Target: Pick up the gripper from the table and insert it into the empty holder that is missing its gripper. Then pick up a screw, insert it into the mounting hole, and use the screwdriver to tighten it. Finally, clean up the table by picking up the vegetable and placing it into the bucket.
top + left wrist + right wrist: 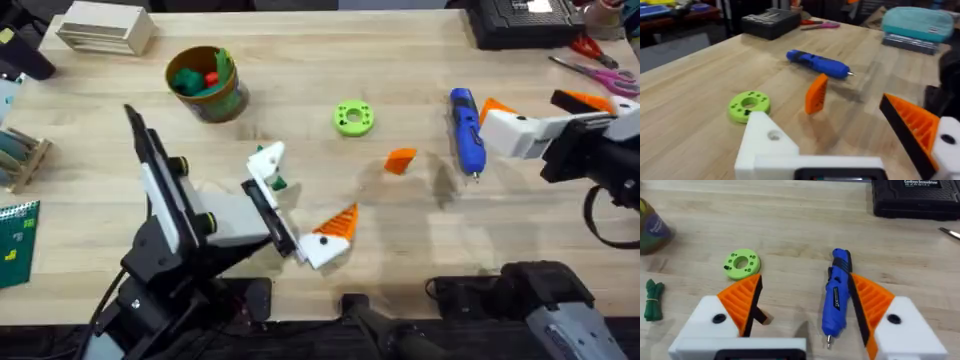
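The loose orange gripper [400, 160] [816, 93] stands on the table between the two arms. My left gripper [300, 200] [845, 145] is open. One of its fingers is the bare white holder [267, 160] [765, 145], the other carries an orange wedge. The dark green vegetable [278, 183] [654, 300] lies beside the holder. The blue screwdriver [466, 130] [817, 63] [837, 297] lies just ahead of my open right gripper [545, 112] [805, 315], untouched. The bucket [207, 83] [650, 225] stands at the far left with green and red pieces inside. The screw is in the lime-green ring disc.
A lime-green ring disc [353, 117] [749, 105] [741, 262] lies behind the loose wedge. A pale box [105, 28] sits far left. A black case [520, 20] and scissors [600, 70] are far right. A wooden rack [20, 155] stands at the left edge.
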Available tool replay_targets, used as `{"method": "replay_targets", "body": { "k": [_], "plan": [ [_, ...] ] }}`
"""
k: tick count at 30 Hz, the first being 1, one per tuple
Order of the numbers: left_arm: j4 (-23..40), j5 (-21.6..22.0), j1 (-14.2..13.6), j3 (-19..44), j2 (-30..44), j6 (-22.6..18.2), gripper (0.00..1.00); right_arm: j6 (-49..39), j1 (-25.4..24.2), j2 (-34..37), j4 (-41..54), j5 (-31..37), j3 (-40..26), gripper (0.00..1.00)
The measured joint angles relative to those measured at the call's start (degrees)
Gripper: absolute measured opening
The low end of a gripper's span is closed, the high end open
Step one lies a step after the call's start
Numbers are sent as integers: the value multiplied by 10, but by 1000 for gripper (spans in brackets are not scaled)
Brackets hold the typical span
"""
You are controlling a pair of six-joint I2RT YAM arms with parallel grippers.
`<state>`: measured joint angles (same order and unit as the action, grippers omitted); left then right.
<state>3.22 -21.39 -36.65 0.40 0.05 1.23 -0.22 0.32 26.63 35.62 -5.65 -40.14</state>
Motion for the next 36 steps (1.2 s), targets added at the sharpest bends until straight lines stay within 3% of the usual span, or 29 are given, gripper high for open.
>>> {"method": "replay_targets", "body": {
  "k": [6, 36],
  "plan": [
    [0, -1, -33, 0, 0, 0, 987, 0, 0, 0, 0, 0, 0, 990],
    [0, -1, -33, 0, 0, 0, 987, 20, 0, 2, 29, -23, -1, 990]
  ]
}}
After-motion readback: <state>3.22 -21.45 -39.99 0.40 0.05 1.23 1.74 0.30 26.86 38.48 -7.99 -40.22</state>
